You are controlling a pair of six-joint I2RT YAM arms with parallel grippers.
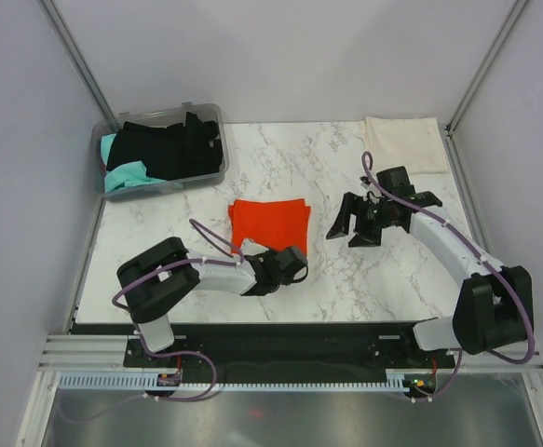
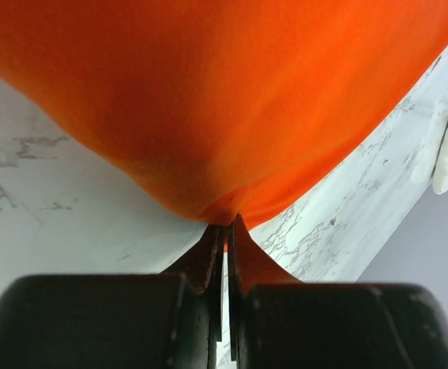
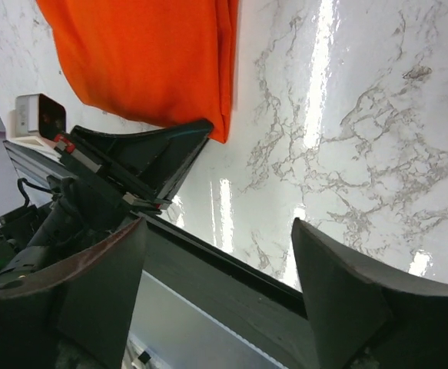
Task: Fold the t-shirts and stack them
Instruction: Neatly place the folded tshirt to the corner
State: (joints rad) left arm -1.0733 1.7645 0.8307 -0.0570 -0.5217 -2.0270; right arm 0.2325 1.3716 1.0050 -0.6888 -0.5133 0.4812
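- Orange-red t-shirt (image 1: pixel 268 223) lies folded at the middle of the marble table (image 1: pixel 280 154), a near-square whose slightly longer axis runs left to right.
- Left gripper (image 1: pixel 292 264) is clamped on the shirt's near edge. Only the left wrist view shows the jaws pinched together with the cloth (image 2: pixel 231 100) drawn in between them.
- Right gripper (image 1: pixel 362 228) hangs spread wide to the shirt's right, clear of it.
- Cream-white t-shirt (image 1: pixel 401 142) rests at the far right corner.
- Black t-shirts (image 1: pixel 173 147) and a teal t-shirt (image 1: pixel 127 177) fill the clear grey bin (image 1: pixel 217 116) at far left, seen only from overhead.
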